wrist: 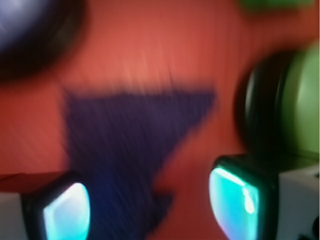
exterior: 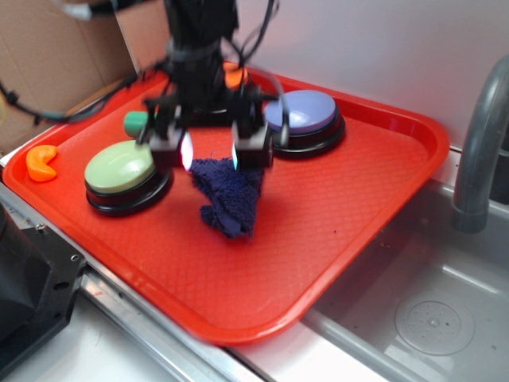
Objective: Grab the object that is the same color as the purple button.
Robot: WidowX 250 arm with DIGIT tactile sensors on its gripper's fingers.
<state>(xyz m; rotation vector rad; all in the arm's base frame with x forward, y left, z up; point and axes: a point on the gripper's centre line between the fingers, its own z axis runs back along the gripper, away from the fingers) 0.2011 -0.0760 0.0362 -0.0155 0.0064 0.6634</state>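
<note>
Cloth (wrist: 125,145) between spread fingers (wrist: 67,212)

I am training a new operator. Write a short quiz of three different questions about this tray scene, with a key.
1. True or false: the gripper is directly above the cloth, with its fingers apart.
2. Which button sits nearest the tray's left edge? A) purple button B) green button C) orange button
3. Fill in: the orange crescent lies ___ the tray.

Key
1. True. The wrist view shows a finger on each side of the cloth, with open space between them.
2. B.
3. On, just inside its left rim.
</note>
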